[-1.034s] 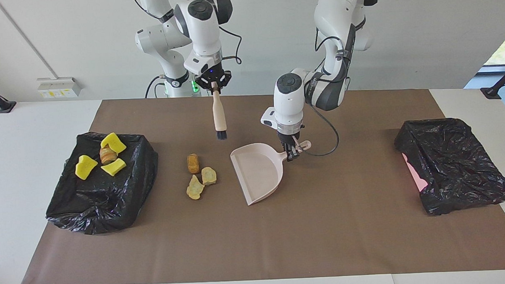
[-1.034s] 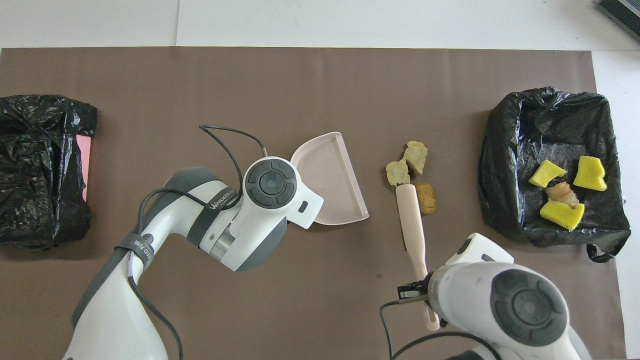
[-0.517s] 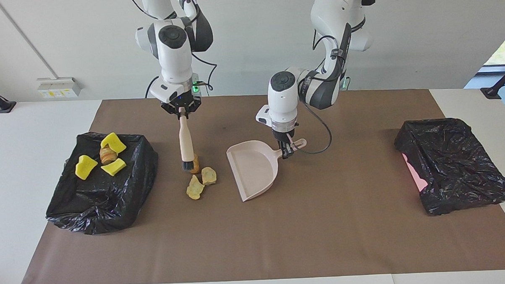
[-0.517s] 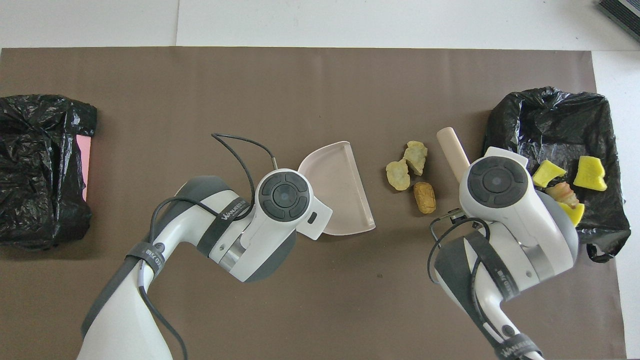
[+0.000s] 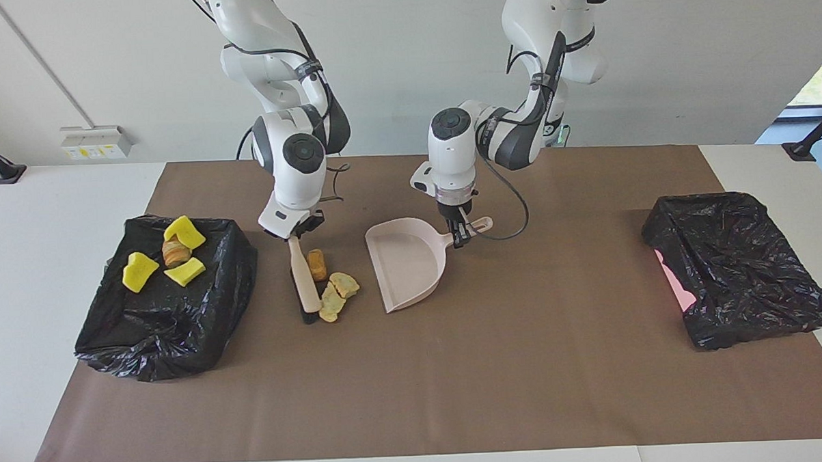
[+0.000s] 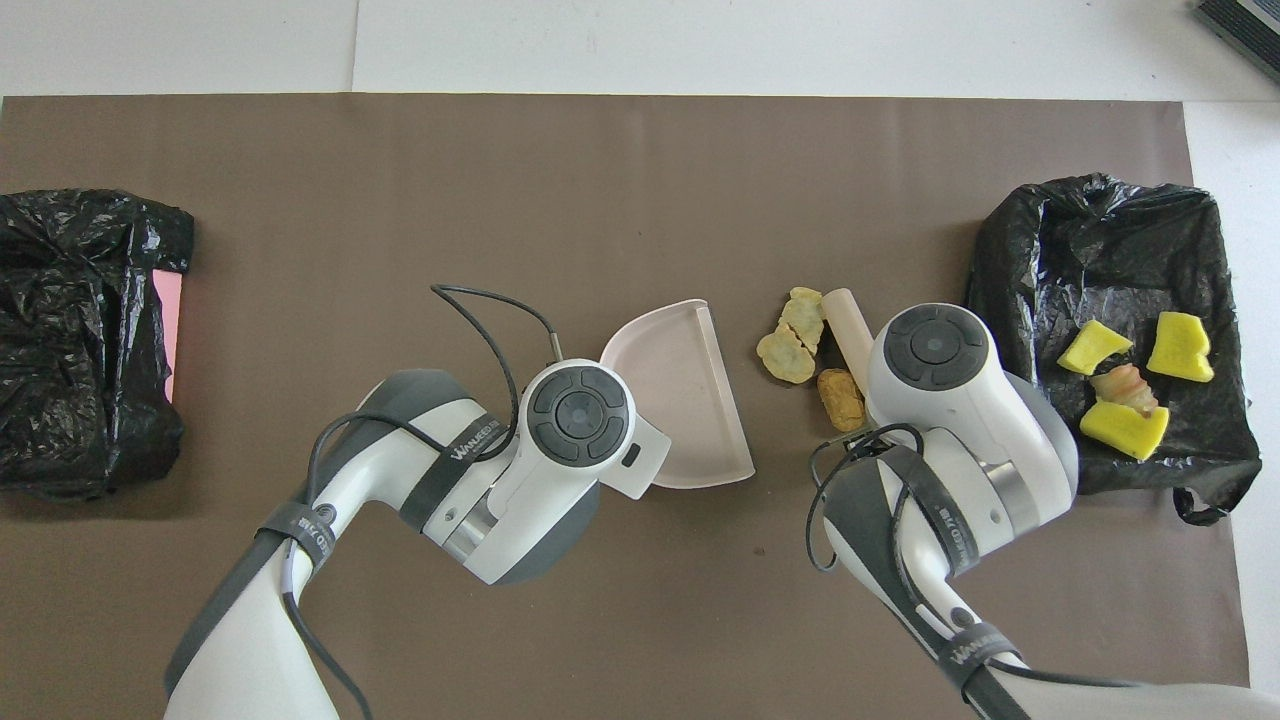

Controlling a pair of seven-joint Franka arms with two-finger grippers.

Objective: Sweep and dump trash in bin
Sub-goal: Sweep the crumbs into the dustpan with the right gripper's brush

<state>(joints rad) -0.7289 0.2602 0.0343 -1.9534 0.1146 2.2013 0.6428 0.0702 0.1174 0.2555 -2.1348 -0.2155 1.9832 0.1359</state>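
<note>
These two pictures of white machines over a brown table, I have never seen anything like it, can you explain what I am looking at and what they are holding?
These are two robot arms working at a table covered by a brown mat. One picture looks at the arms from across the table; the other looks down from above the arms' own end, so the sides appear swapped.

Each arm ends in a two-finger tool. The right tool is shut on the handle of a brush, whose bristles are down on the mat beside three tan trash pieces. The left tool is shut on the handle of a pale pink dustpan, which sits beside those pieces.

At each end of the table is a bin lined with black plastic. The bin at the right arm's end holds four pieces; the bin at the left arm's end shows none.
</note>
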